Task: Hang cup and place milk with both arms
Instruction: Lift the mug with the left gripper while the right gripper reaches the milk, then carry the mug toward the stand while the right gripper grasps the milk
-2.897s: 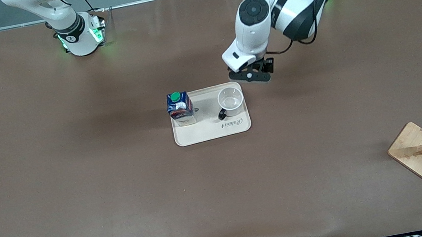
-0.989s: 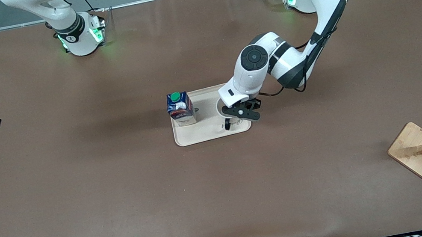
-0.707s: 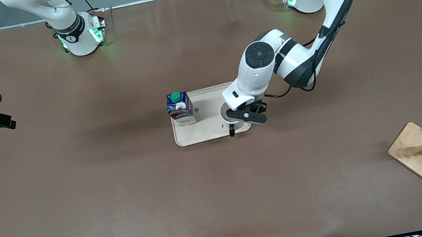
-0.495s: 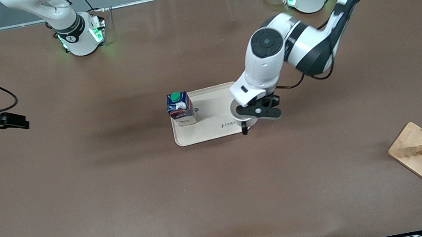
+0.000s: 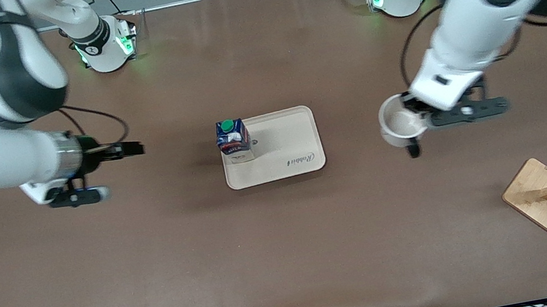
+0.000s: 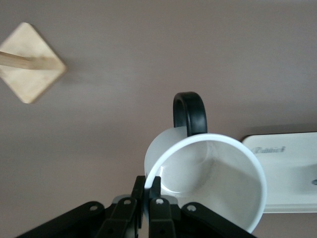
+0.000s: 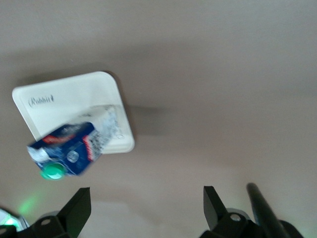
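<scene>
My left gripper (image 5: 417, 120) is shut on the rim of the white cup (image 5: 395, 123) and holds it in the air, tilted, over bare table between the tray and the rack. The cup's black handle (image 5: 412, 150) hangs low. In the left wrist view the fingers (image 6: 147, 186) pinch the cup's wall (image 6: 213, 183). The smiley face is hidden. The dark-blue milk carton (image 5: 233, 141) with a green cap stands upright on the tray (image 5: 286, 143), at the corner toward the right arm's end. My right gripper (image 5: 74, 198) is open and empty over bare table, apart from the carton (image 7: 67, 148).
The beige tray also shows in both wrist views (image 7: 74, 99) (image 6: 287, 163). A wooden cup rack (image 5: 545, 193) with pegs stands near the front camera at the left arm's end; its base shows in the left wrist view (image 6: 29, 69).
My left gripper came down on the cup on the tray, shut on its rim, lifted it and carried it toward the left arm's end. My right arm moved in toward the tray.
</scene>
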Motion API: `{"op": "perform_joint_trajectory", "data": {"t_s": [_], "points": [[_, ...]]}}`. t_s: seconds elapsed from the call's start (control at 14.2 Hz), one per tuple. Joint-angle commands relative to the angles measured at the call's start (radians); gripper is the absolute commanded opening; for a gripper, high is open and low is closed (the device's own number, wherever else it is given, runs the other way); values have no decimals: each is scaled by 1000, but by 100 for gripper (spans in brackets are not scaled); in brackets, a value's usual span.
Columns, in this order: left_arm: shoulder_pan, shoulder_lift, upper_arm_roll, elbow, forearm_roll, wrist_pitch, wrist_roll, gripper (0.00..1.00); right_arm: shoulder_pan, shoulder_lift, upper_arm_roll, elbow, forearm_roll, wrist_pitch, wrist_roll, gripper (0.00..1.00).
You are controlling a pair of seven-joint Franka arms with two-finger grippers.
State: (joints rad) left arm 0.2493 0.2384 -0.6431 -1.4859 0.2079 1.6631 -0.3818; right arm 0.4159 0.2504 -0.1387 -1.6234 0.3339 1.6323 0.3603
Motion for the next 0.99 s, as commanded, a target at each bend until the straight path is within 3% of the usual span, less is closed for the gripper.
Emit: {"op": "perform_joint_trajectory", "data": {"t_s": [0.0, 0.28, 0.57, 0.92], "points": [[120, 16, -9, 64, -18, -77, 214, 0, 130, -13, -12, -58, -15, 119, 185, 100], [231, -45, -6, 64, -22, -108, 415, 0, 250, 24, -12, -112, -35, 299, 265, 100], [364, -36, -6, 67, -57, -112, 584, 0, 346, 64, -10, -110, -191, 357, 451, 100], [459, 30, -3, 75, -53, -51, 744, 0, 379, 99, -10, -110, -200, 399, 471, 100]]}}
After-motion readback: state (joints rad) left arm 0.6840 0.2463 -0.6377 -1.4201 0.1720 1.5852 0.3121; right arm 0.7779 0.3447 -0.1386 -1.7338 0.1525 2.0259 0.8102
